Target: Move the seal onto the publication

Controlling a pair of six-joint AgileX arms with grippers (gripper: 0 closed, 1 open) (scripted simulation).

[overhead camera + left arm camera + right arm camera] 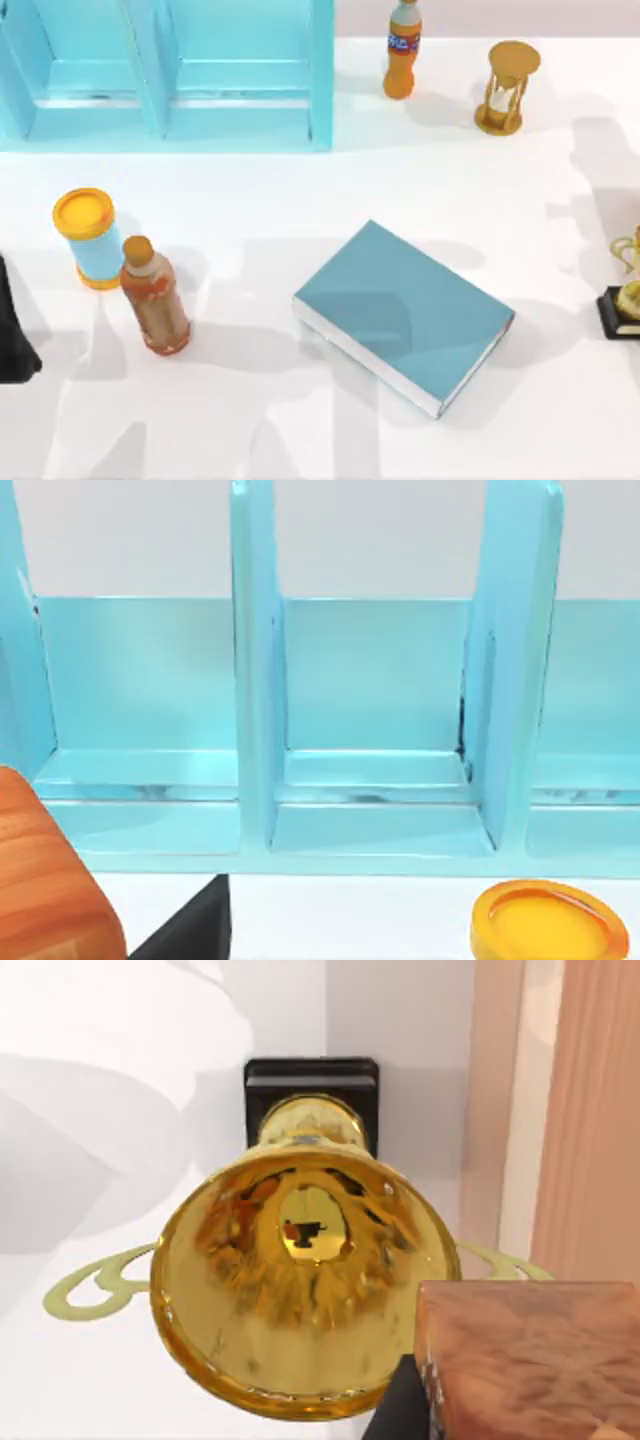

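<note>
Though the seal point(530, 1360), seemingly the mottled tan block at the right wrist view's lower right, sits nearest, I cannot tell whether the right gripper holds it. Beyond stands a gold trophy point(300, 1280). The book point(405, 312) lies bare mid-table, ready to receive it. The left arm point(12, 335) is parked at the left edge.

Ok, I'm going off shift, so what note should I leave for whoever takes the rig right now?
Left end effector: parked at the table's left edge, state unclear.
Right end effector: by the gold trophy at the right edge, state unclear.
Seal: probably the mottled tan-orange block beside that trophy.
Teal book: table centre, nothing on it.
Done: nothing visible.
Left: seal onto book.
</note>
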